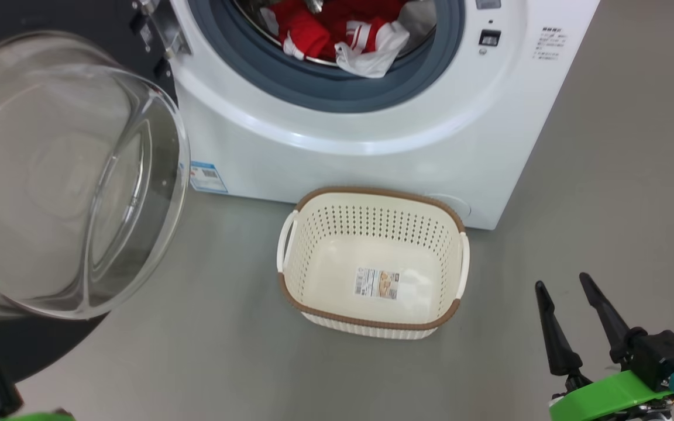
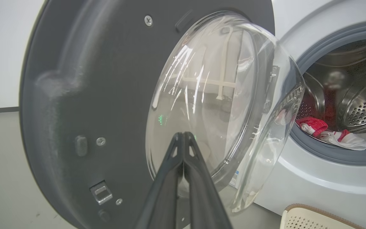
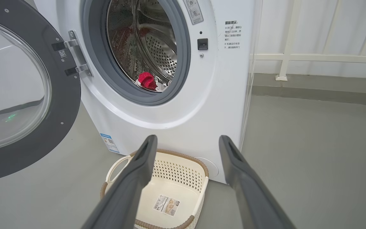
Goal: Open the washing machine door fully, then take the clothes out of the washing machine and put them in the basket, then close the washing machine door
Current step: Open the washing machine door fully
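Left gripper [image 2: 183,136] jaws together, right gripper [image 1: 562,281] apart — clothes [image 1: 328,28] in washing machine [image 1: 372,161]

head view: high up, tilted steeply down onto the floor [image 1: 606,175] in front of the washing machine [image 1: 372,158]; basket [image 1: 372,225] mid-frame, washing machine door [image 1: 50,175] close at left.
left wrist view: low, sighting along the left end effector [image 2: 183,135], very near the door's inner face; drum mouth [image 2: 361,105] at right.
right wrist view: low, farther back, sighting along the right end effector [image 3: 187,140], facing the machine's front at a slant.
overlap: all three share the door, the drum mouth with the clothes [image 1: 325,29], and the basket.
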Motion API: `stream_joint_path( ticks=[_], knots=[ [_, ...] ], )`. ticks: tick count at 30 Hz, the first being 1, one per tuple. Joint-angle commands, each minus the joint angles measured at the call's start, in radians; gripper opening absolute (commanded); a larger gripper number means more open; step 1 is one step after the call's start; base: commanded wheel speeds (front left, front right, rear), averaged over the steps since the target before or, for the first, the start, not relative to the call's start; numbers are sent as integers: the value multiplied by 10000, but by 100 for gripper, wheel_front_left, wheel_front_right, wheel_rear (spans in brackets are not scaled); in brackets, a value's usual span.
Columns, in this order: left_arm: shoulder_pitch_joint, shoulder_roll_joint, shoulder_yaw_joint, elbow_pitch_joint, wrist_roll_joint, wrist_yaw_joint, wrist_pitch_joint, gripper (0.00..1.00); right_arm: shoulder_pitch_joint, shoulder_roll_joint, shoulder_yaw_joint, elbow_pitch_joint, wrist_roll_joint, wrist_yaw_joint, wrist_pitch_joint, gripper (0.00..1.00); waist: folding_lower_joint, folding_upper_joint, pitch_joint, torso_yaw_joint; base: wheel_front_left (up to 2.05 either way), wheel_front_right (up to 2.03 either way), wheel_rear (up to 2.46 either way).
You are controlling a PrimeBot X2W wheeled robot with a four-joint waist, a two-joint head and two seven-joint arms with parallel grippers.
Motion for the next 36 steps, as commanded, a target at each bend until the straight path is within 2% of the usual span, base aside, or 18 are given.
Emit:
stream_joint_path(
  ticks=[1,7,8,10,11,13,14,19,25,36],
  knots=[
    [214,186,156,-451,132,88,-68,0,8,-23,250,-173,-12,35,-65,100,0,0,-262,-63,0,0,0],
    [1276,141,-766,-1452,-19,282,249,0,289,112,296,-42,-4,35,-65,100,0,0,-741,-132,0,0,0],
    [1419,138,-957,-1611,-61,312,306,11,322,128,301,-32,-6,35,-65,100,0,0,-794,-149,0,0,0],
    [1653,135,-1343,-1878,-240,403,432,45,385,154,300,-21,-12,35,-65,100,0,0,-879,-188,0,0,0],
    [1753,134,-1560,-1997,-361,478,479,54,406,166,292,-19,-19,35,-65,100,0,0,-915,-213,0,0,0],
    [1918,133,-1943,-2220,-436,635,521,92,450,185,299,-13,-29,35,-65,100,0,0,-975,-268,0,0,0],
    [1979,132,-2114,-2313,-427,666,554,100,472,193,309,-14,-35,35,-65,100,0,0,-1006,-305,0,0,0],
    [2129,131,-2790,-2590,-324,703,726,100,536,217,301,-35,-51,35,-65,100,0,0,-1108,-503,0,0,0],
    [2034,152,-3589,-2665,-120,461,1109,100,630,235,317,-66,-101,35,-65,100,0,0,-1237,-978,0,0,0],
    [1840,261,-4203,-2295,-192,79,1476,100,809,241,593,-120,-73,35,-65,100,0,0,-1554,-2143,0,0,0]
  ],
)
